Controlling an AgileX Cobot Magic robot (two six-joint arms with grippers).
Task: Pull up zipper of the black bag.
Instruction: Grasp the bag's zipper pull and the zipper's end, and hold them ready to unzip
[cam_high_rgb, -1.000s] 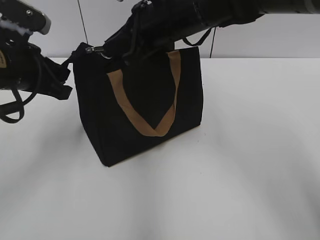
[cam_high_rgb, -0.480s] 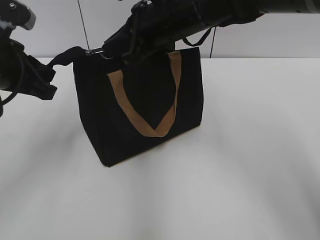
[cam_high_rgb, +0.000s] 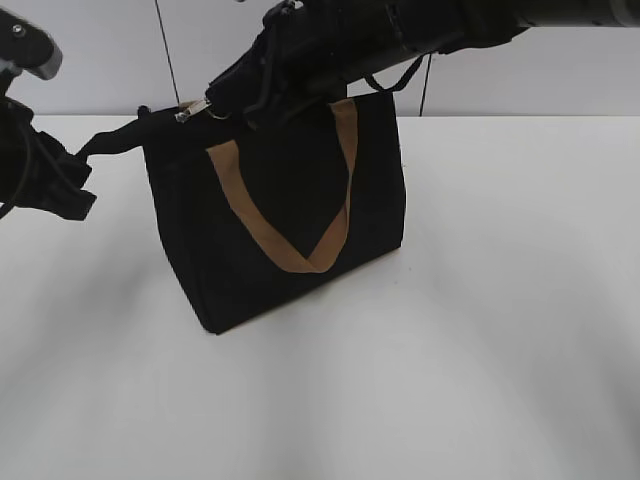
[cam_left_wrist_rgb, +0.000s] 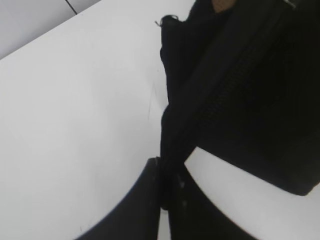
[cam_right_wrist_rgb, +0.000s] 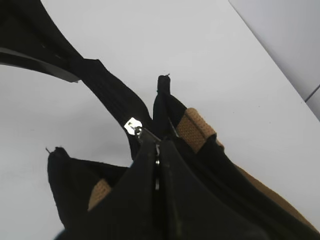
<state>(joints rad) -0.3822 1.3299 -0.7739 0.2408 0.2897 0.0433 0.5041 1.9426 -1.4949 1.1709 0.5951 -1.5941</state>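
We see a plain white counter (cam_high_rgb: 480, 330) running back to a pale grey wall (cam_high_rgb: 110, 60) crossed by thin dark vertical lines. The boxy black fabric bag (cam_high_rgb: 285, 225) with tan-brown webbing handles (cam_high_rgb: 335, 190) stands upright toward the counter's far edge, left of its middle. The small silvery metal zipper pull (cam_right_wrist_rgb: 134, 126) sits at the bag's top edge near its left end; the zip line's long axis runs left to right along that edge. Our right gripper's fingers (cam_right_wrist_rgb: 156, 167) are pressed together on the pull's ring. A black fabric tail (cam_high_rgb: 115, 142) stretches leftward off the bag's end, and our left gripper's fingers (cam_left_wrist_rgb: 167, 192) are clamped narrowly on it.
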